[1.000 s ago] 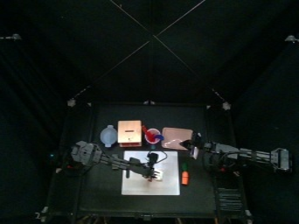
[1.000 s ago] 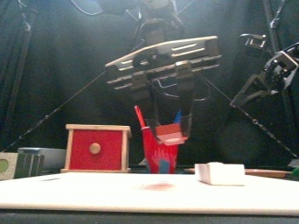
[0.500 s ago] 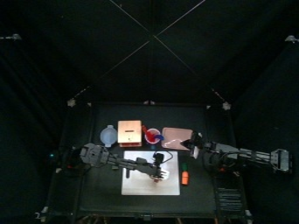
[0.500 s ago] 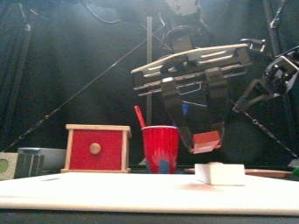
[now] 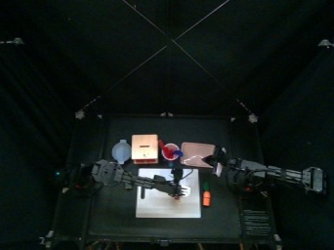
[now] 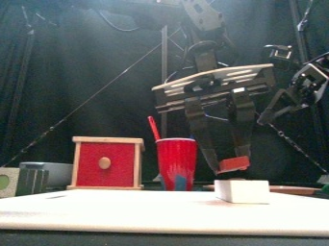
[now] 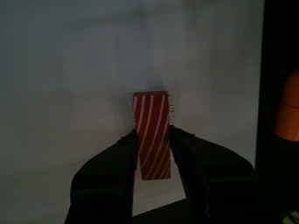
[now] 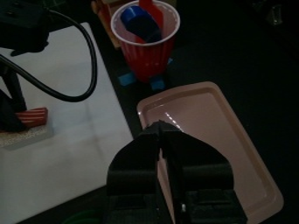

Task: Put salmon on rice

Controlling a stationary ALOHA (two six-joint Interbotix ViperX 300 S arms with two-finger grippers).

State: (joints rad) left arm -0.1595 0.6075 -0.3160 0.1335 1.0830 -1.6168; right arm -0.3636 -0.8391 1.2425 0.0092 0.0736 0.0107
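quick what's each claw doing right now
left claw: shut on the salmon, just above the rice
right claw: shut, empty, over the pink tray

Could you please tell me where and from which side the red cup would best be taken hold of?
Probably by its wall just under the rim, coming level from the side. The red cup stands upright with a blue piece and a red stick inside, which a top-down grab would hit. The right hand is nearest; the left hand holds the salmon.
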